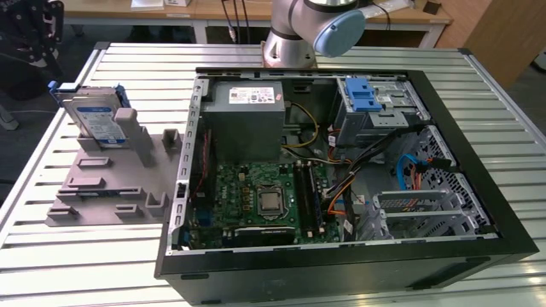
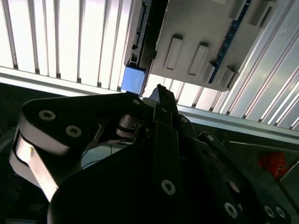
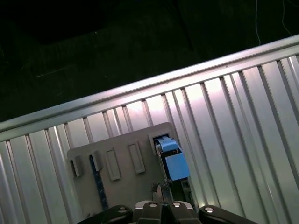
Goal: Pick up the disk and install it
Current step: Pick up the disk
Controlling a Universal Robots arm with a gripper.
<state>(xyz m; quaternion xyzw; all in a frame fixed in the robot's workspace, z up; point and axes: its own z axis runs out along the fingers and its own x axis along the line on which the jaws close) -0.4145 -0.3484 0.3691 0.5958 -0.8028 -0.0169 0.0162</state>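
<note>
Disk [image 1: 94, 118] is standing upright in the grey holder [image 1: 111, 185] at the exterior view's far left, well apart from the open computer case [image 1: 477, 192], while the gripper [image 3: 161, 191] is hovering near it, fingers drawn narrow and holding nothing, so pickup and installation are both remaining.

The table [image 1: 77, 268] I work over is ribbed silver metal, its slats running across from the exterior view's left to its right; my base [image 1: 288, 54] stands at its far edge; a black computer case [image 1: 341, 272] lies on it, open side up, covering the middle and the exterior view's right; just beside the case, toward the exterior view's left, a grey plastic holder [image 1: 111, 188] lies flat on the slats; both wrist views show that holder against the bright ribs.
</note>
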